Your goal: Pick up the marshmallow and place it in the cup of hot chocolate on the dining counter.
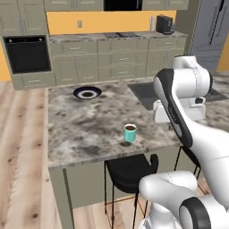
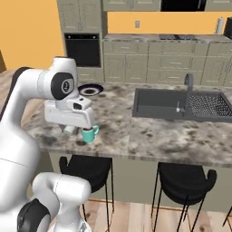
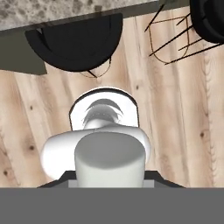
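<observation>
The cup of hot chocolate (image 1: pixel 130 133), a small teal mug with dark liquid, stands near the front edge of the dining counter (image 1: pixel 85 125). In the right base view the cup of hot chocolate (image 2: pixel 89 134) sits just right of my gripper (image 2: pixel 69 130), which hangs under the white hand at about the mug's height. The fingers are too small and too hidden to show their gap. The marshmallow is held in my gripper. The hand view faces down past the dining counter (image 3: pixel 43 11) edge to the floor.
A dark-rimmed plate (image 1: pixel 87 92) lies at the counter's back left. The dark sink (image 2: pixel 167 105) with its faucet (image 2: pixel 188 86) is to the right. Black stools (image 2: pixel 88 168) stand under the front edge above the wooden floor (image 3: pixel 183 113).
</observation>
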Robot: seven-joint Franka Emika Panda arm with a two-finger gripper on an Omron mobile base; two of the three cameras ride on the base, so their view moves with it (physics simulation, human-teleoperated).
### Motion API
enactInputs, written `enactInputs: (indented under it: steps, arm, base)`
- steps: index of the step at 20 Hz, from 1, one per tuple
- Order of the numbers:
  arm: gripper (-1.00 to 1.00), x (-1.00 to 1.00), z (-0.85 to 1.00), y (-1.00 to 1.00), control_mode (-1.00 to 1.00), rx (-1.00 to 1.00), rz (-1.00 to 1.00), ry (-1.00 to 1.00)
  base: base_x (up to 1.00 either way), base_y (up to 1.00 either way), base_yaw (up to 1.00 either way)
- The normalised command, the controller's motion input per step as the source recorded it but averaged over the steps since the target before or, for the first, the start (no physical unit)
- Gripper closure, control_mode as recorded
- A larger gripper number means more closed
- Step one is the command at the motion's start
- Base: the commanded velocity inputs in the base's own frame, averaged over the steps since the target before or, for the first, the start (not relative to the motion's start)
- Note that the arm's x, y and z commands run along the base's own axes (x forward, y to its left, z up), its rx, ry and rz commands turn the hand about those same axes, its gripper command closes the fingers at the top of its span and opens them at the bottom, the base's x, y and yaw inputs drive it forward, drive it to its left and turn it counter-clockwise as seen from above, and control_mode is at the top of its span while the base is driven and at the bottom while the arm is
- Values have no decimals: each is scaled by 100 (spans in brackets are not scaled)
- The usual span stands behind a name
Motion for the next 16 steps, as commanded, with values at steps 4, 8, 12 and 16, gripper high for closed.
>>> enactInputs:
  steps: [4, 8, 12, 16]
  arm:
    - [100, 0, 0, 0, 100, 0, 0, 0]
    - [100, 0, 0, 0, 100, 0, 0, 0]
    - [100, 50, -36, 8, -100, 0, 3, 13]
    - [100, 80, -50, 39, -100, 0, 6, 20]
  base:
    - [2, 0, 4]
    - [3, 0, 0]
    - [0, 0, 0]
    - [0, 0, 0]
